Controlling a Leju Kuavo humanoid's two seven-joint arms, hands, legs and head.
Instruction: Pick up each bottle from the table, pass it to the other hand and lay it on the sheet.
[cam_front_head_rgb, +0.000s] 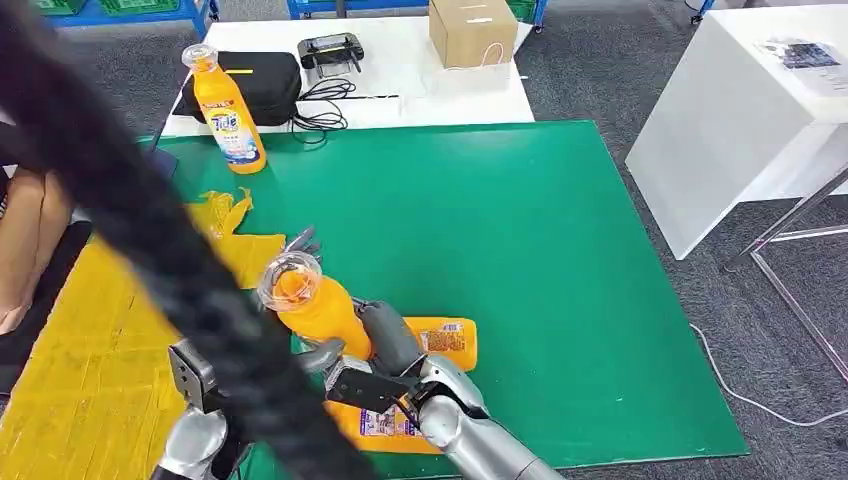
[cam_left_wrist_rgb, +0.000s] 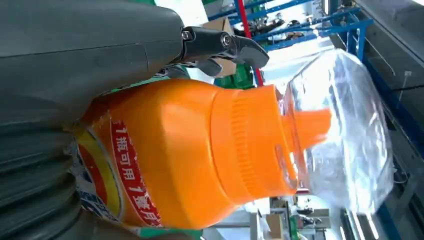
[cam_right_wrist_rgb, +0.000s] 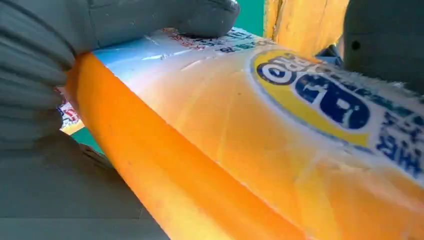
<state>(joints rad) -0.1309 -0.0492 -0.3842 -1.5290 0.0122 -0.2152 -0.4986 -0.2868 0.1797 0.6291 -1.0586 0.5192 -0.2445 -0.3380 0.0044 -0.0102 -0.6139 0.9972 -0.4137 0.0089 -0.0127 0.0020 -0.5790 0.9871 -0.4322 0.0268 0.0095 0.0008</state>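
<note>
Two robot hands on one orange detergent bottle (cam_front_head_rgb: 318, 305) mid-air over green sheet (cam_front_head_rgb: 520, 230): left robot hand (cam_front_head_rgb: 205, 385) at body with fingers stretched out, right robot hand (cam_front_head_rgb: 385, 375) wrapped around body. Rigid plastic, glossy label, likely slippery; grip waist, avoid flimsy clear cap (cam_left_wrist_rgb: 345, 130). Second bottle (cam_front_head_rgb: 228, 112) upright on surface at far corner.

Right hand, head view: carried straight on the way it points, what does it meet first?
The held bottle already fills the right hand; past it, up-left, probably the crumpled edge of the yellow sheet, though depth is unclear.
</note>
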